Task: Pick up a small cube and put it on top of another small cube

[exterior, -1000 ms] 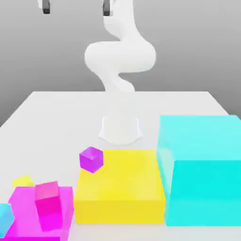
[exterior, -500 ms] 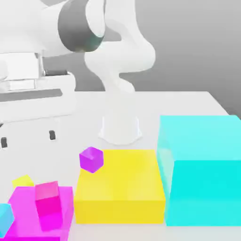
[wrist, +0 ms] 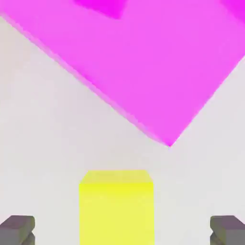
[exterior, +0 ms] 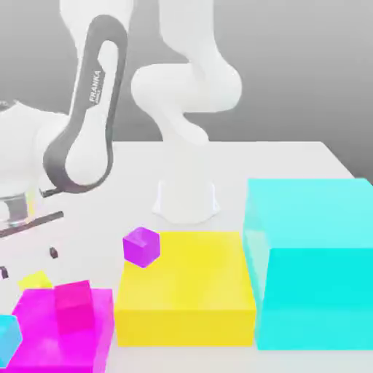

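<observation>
- Jaws [wrist: 122, 232] stand wide open, nothing held; the two dark fingertips [wrist: 18, 229] sit well apart at either side of the hand view.
- Small yellow cube [wrist: 116, 206] lies on the white tabletop [wrist: 43, 143], between the open jaws and clear of both fingertips. No contact visible.
- In the exterior view the same cube [exterior: 34, 280] rests on the tabletop just beside the far corner of the magenta block [exterior: 44, 342], below the lowered hand; the fingertips [exterior: 52, 253] show as small dark marks above it.
- Beyond the jaws in the hand view, the magenta block [wrist: 143, 62] presents one corner pointing toward the cube; the two are apart, with bare tabletop between.
- Small pink cube [exterior: 74, 306] sits on the magenta block, tilted. A small cyan cube [exterior: 7, 336] shows at the block's near edge, cut off by the exterior view's left.
- Small purple cube [exterior: 141, 246] stands at the far corner of the large flat yellow block [exterior: 186, 291]; whether it touches that block cannot be told.
- Large cyan block [exterior: 313, 262] stands just beside the yellow block, at the exterior view's right.
- Arm [exterior: 91, 109] bends low over the exterior view's left.
</observation>
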`<state>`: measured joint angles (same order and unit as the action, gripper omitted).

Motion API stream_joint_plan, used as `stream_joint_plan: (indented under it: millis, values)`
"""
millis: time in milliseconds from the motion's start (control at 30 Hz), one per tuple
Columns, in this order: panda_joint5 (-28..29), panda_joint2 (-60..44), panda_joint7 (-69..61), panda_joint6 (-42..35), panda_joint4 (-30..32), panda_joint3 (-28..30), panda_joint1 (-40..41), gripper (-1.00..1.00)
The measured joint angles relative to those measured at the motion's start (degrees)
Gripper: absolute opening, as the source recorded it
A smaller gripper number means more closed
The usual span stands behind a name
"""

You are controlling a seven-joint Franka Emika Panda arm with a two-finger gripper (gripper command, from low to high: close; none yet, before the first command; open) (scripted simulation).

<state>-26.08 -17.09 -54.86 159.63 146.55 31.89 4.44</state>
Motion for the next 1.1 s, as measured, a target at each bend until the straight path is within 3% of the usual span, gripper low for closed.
stream_joint_plan:
  millis: [133,167,400,667,1100]
  values:
    - [-7.83,-6.16,-6.16,3.95,-1.90,-7.82,6.31,0.00]
    - [-9.29,-7.36,-7.28,4.77,-2.28,-9.51,7.70,-1.00]
    - [-9.54,-7.50,-7.47,4.73,-2.34,-9.66,7.82,-1.00]
    - [5.74,3.27,3.72,-2.75,0.15,2.18,-1.27,-1.00]
    - [15.13,2.14,1.62,-26.66,-25.81,-0.58,-6.15,-1.00]
